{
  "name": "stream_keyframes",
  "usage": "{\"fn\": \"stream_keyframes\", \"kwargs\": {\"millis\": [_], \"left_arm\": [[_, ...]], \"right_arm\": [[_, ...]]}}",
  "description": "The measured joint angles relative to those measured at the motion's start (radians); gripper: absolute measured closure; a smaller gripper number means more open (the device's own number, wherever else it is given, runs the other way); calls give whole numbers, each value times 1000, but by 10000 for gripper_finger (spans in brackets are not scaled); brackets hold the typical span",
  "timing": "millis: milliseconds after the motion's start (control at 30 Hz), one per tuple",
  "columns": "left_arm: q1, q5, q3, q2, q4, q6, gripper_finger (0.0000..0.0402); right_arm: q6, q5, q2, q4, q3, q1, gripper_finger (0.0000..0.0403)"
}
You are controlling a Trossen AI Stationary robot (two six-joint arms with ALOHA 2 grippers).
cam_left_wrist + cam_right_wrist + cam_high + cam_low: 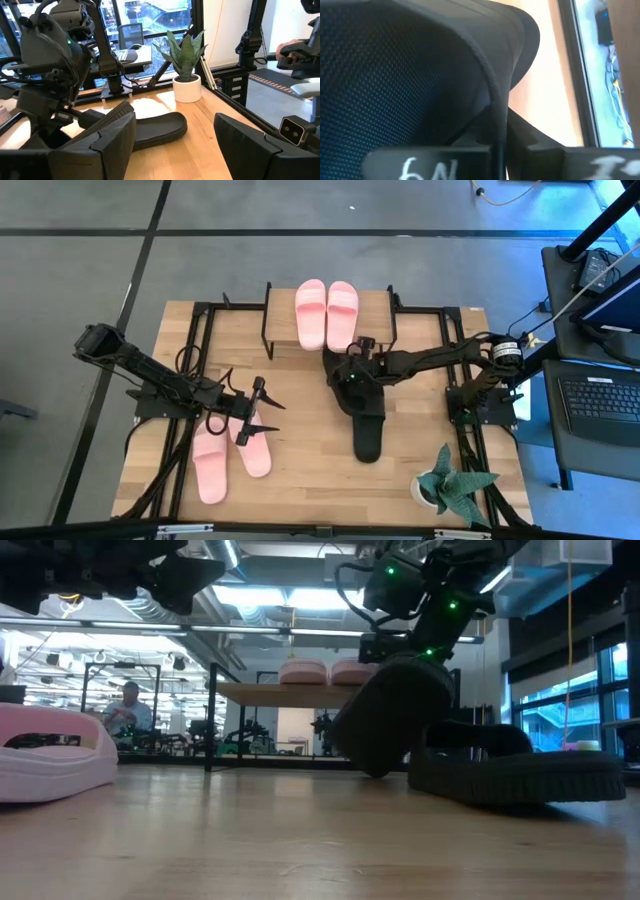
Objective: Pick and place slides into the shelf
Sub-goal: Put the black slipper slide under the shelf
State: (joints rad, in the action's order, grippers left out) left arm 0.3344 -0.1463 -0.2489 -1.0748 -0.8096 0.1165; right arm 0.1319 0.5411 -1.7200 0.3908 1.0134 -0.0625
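My right gripper (352, 372) is clamped on a black slide (392, 717); it looks light, rubbery, best pinched at the strap.

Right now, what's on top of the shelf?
Two pink slides lie side by side on the shelf top board. The lower tier is hidden beneath the board from above, and the low view does not show it clearly.

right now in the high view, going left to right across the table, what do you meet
left gripper above a pair of pink slides → pink pair on the shelf → right gripper shut on a black slide → potted plant
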Motion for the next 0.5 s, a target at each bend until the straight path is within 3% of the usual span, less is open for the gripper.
{"fn": "stream_keyframes", "kwargs": {"millis": [333,500], "left_arm": [[0,0,0,0,8,-2,140],[0,0,0,0,9,-2,140]], "right_arm": [[-101,24,6,188,2,85,385],[-120,97,2,281,50,123,385]]}}
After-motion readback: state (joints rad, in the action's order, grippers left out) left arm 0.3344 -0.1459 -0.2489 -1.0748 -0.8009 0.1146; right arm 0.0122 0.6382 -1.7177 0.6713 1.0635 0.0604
